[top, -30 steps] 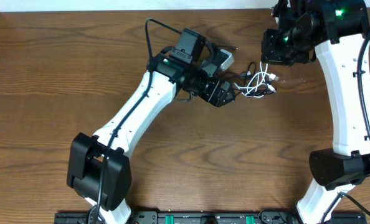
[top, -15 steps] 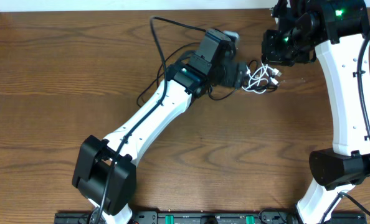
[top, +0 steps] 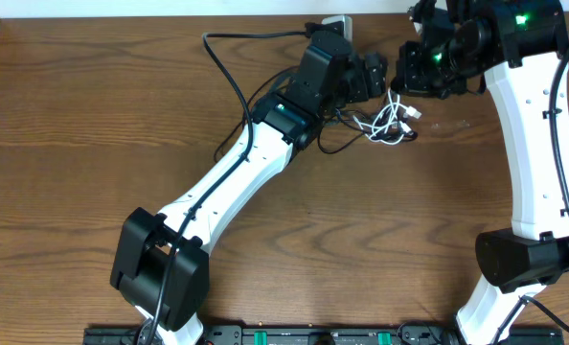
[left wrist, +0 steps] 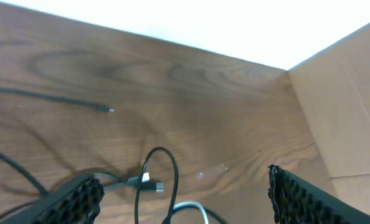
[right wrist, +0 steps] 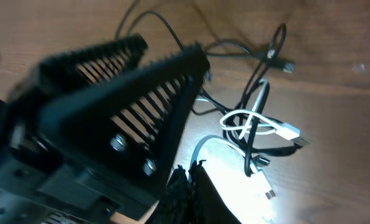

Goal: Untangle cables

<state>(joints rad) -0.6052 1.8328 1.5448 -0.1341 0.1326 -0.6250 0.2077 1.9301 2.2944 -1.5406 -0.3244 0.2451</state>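
Jaws of left gripper (left wrist: 185, 194): spread wide, grasping nothing; only ribbed black fingertips (left wrist: 79, 196) show, cut off at lower corners of the wrist view.
Jaws of right gripper (right wrist: 166, 59): clenched; blurred, so any pinched cord is indiscernible.
Tangle of thin black cords and one short white cord (top: 390, 120): hangs above brown wooden tabletop (top: 93, 115), upper centre-right overhead. White coil is clear in right wrist view (right wrist: 260, 124).

I see one white cable (right wrist: 289, 132) and black cables (left wrist: 141, 182) above a brown wood-grain table (top: 74, 115). The left arm (top: 229, 182) and right arm (top: 532, 144) are white with black joints. The right one shows what looks like a green light (top: 524, 18).
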